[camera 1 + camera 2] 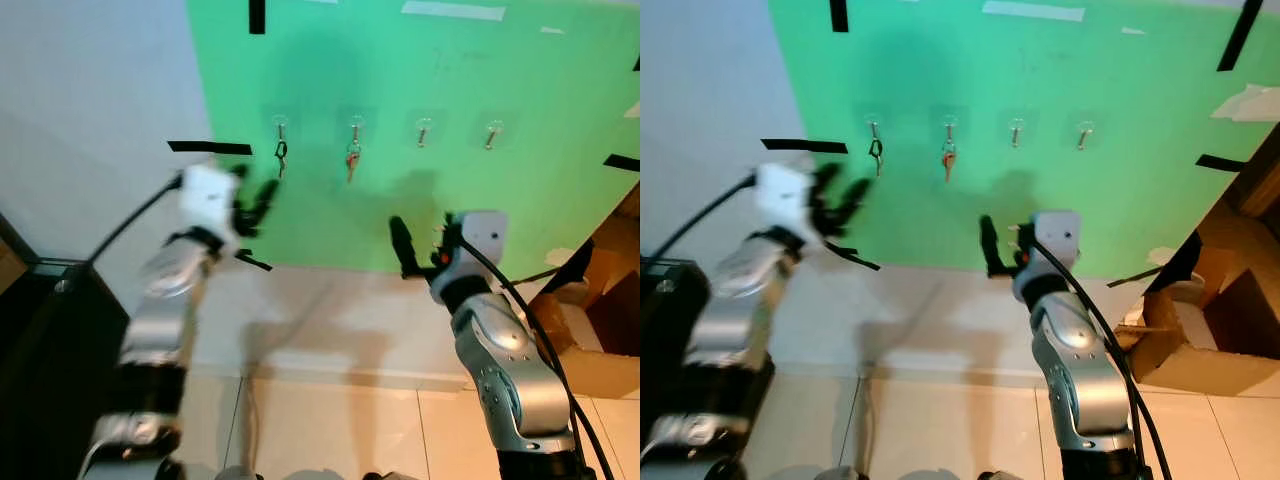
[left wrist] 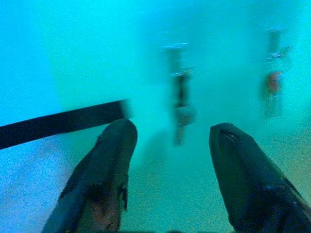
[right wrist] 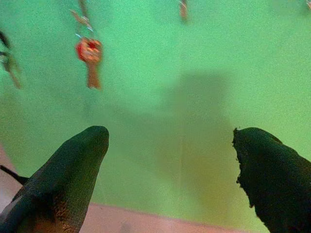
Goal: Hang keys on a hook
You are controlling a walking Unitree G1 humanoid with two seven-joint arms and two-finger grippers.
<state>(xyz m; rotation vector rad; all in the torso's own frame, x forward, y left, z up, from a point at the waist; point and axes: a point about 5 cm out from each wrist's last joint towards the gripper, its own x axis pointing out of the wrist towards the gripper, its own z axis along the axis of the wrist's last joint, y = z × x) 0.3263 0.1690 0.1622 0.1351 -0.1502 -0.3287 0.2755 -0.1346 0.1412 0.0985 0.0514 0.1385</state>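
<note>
— Left gripper, fingers apart and empty, hovers near the dark keys hanging on the leftmost hook.
— And the right gripper?
— Spread, empty, lower right. Red-tagged keys also hang; the hanging looks done.

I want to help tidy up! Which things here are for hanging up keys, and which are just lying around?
For the job:
- four hooks on the green wall, e.g. the third hook
- dark keys hanging on the first hook
- red-topped key on the second hook
- left gripper, open
- right gripper, open

Just lying about:
- cardboard box
- black tape strip
</note>
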